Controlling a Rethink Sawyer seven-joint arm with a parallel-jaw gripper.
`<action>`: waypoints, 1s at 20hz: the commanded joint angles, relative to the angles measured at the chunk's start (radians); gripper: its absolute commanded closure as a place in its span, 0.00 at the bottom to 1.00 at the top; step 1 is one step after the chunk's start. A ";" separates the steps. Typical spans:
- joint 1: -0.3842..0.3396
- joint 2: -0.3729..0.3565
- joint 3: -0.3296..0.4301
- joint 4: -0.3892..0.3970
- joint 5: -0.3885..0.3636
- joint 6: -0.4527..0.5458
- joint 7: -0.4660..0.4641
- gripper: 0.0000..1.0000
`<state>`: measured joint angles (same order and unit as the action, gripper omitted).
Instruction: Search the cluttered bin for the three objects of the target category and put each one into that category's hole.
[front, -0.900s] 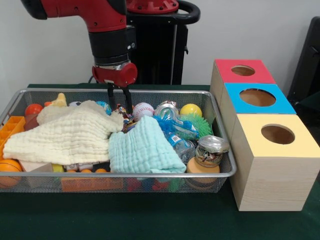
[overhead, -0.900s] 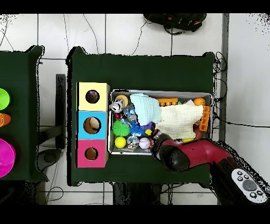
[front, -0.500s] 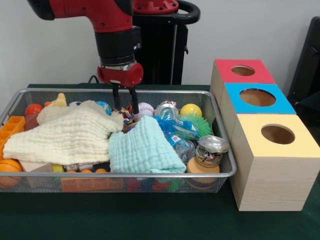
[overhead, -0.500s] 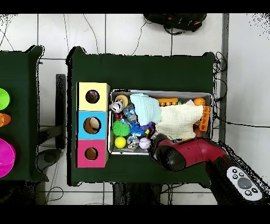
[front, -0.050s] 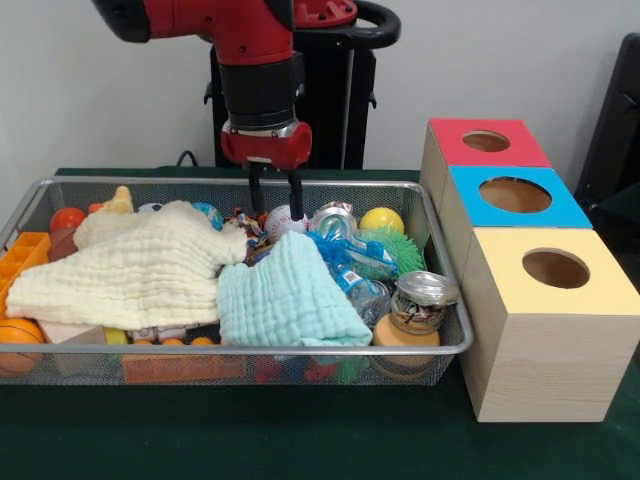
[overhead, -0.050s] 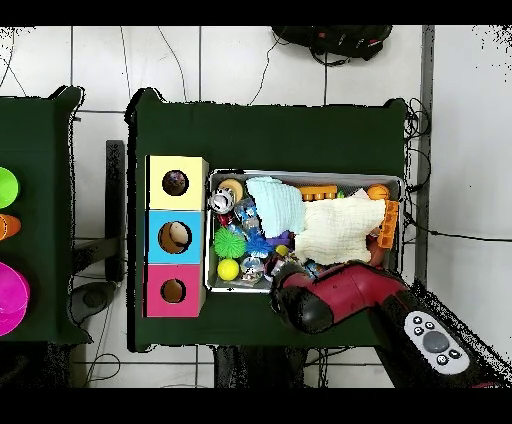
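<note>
Red arm's tool (front, -0.050s: 277, 192) parted wide and empty above baseball (front, -0.050s: 286, 221), cloths (front, -0.050s: 150, 268) hiding clutter

A green-clothed worktop (front, -0.050s: 300, 440) stands on a white tiled floor (overhead, -0.050s: 250, 60) crossed by cables (overhead, -0.050s: 275, 65), with green and pink discs (overhead, -0.050s: 8, 297) on a neighbouring worktop (overhead, -0.050s: 40, 150) at the overhead view's left edge.

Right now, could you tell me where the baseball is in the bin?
In the front view the baseball lies at the back of the wire bin, just below the end effector, between the cream cloth and the crushed can.
</note>
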<state>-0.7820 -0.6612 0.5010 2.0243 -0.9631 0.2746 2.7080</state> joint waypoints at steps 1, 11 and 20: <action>0.021 0.015 -0.058 0.013 -0.107 -0.079 -0.065 0.00; -0.042 0.069 -0.032 0.019 -0.096 -0.084 -0.101 0.00; -0.025 0.078 -0.041 -0.005 -0.100 -0.097 -0.072 0.00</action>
<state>-0.8249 -0.5966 0.4693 2.0497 -1.0064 0.2172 2.7080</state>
